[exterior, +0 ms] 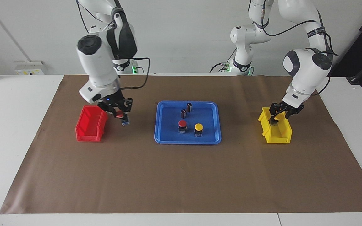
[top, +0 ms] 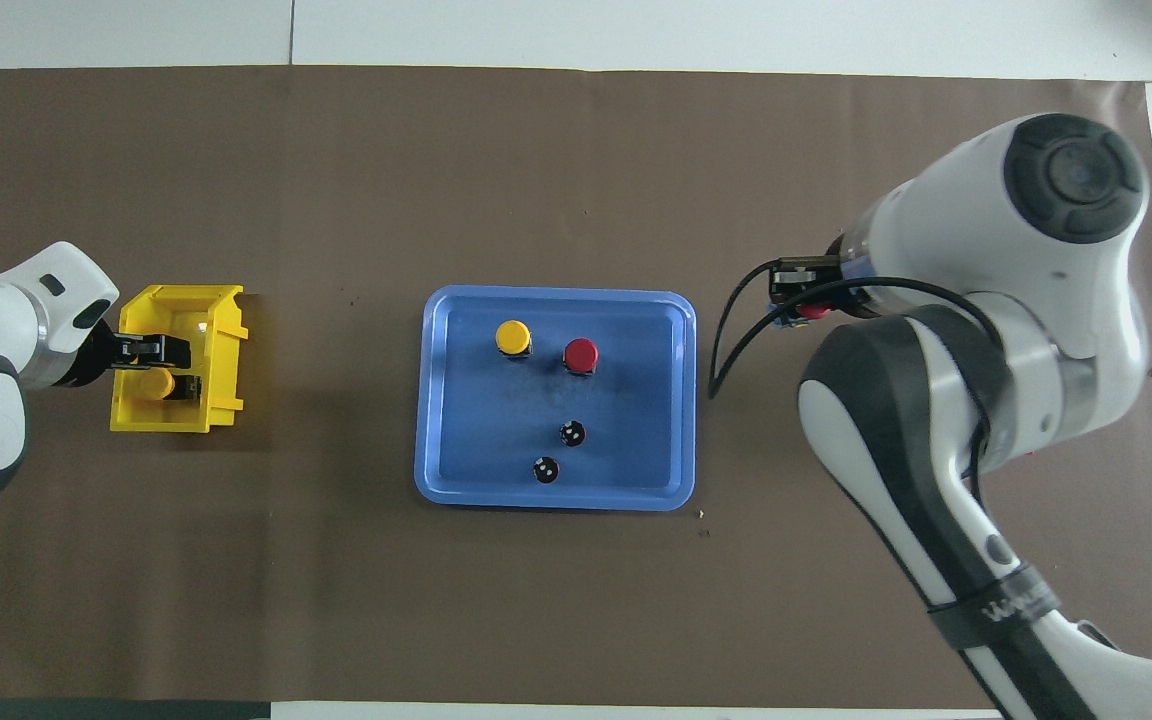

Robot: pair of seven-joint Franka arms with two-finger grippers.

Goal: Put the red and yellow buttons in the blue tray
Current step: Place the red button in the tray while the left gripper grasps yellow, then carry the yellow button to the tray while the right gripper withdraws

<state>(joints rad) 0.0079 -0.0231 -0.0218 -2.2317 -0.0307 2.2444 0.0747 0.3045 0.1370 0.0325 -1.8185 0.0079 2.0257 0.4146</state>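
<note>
The blue tray (exterior: 187, 142) (top: 556, 500) lies mid-table. A red button (exterior: 182, 123) (top: 581, 353) and a yellow button (exterior: 198, 126) (top: 512, 337) stand in it. My right gripper (exterior: 120, 116) (top: 801, 305) is shut on another red button (exterior: 118, 115) (top: 816, 312). It hangs over the brown mat between the red bin and the tray. My left gripper (exterior: 274, 118) (top: 149, 350) is above the yellow bin, over a yellow button (top: 158, 384). In the facing view that button is hidden by the gripper.
The red bin (exterior: 88, 128) sits toward the right arm's end and the yellow bin (exterior: 276, 135) (top: 221, 330) toward the left arm's end. Two dark capless cylinders (exterior: 189, 107) (top: 572, 433) stand in the tray, nearer to the robots than the buttons.
</note>
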